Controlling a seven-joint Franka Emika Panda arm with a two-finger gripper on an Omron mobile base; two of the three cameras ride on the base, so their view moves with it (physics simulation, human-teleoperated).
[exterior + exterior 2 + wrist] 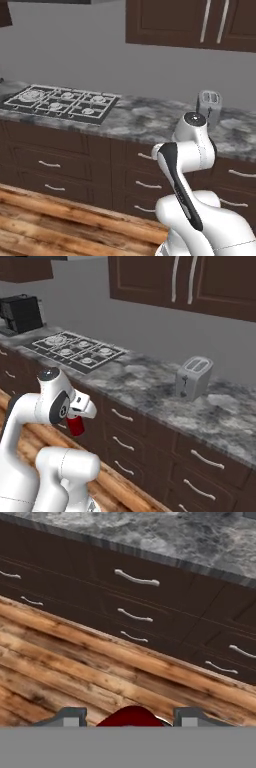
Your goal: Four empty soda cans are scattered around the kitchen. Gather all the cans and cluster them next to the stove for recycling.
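Note:
A red soda can point(75, 426) hangs below the white hand, in front of the dark drawer fronts and below counter height, with my gripper point(78, 417) shut on it. In the hand view the can's red body point(131, 716) sits between the two dark fingertips of the gripper point(129, 719), above the wooden floor. The black stove point(60, 102) with its silver burners lies flush in the marbled counter, up and to the left of the held can; it shows again as the stove point(75, 351) in the left base view.
A silver toaster point(194, 377) stands on the counter right of the stove, also seen as the toaster point(209, 105). A black appliance point(20, 313) sits at the counter's far left. Dark drawers point(135, 607) with silver handles run below the counter edge; wall cabinets point(180, 281) hang above.

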